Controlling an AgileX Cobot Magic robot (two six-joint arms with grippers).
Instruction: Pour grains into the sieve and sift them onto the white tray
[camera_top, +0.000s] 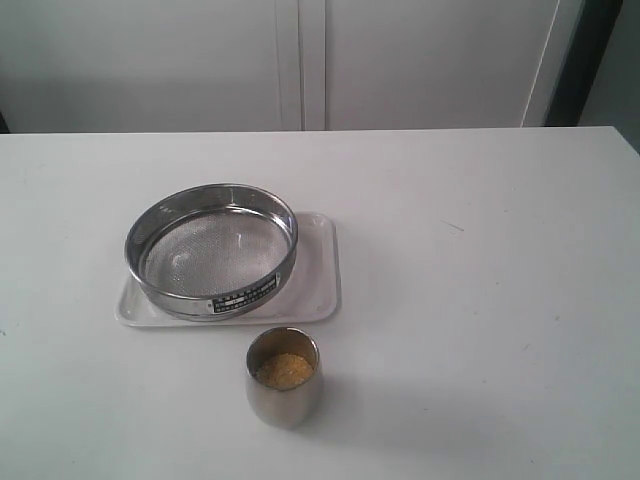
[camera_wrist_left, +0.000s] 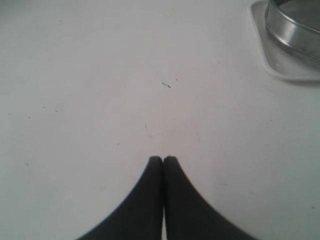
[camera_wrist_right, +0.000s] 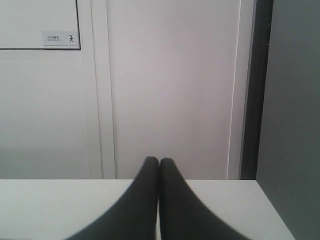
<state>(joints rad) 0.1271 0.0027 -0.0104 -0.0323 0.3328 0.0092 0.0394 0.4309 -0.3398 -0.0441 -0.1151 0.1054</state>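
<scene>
Seeing sieve (camera_top: 211, 250) sitting on white tray (camera_top: 320, 290), crowding tray's left side, leaving bare strip along right. Label plate (camera_top: 243, 297) facing steel cup (camera_top: 284, 400). Noting grains (camera_top: 283, 369), golden-yellow, lying inside steel cup, standing upright on table (camera_top: 480, 300) just in front of tray, not touching it. Logging left gripper (camera_wrist_left: 163, 159) pressing fingers together, gripping nothing, hanging over bare table with tray corner and sieve rim nearby. Logging right gripper (camera_wrist_right: 159, 161) likewise pinching fingers together on nothing, pointing toward white cabinet doors (camera_wrist_right: 170, 90) beyond table edge.
</scene>
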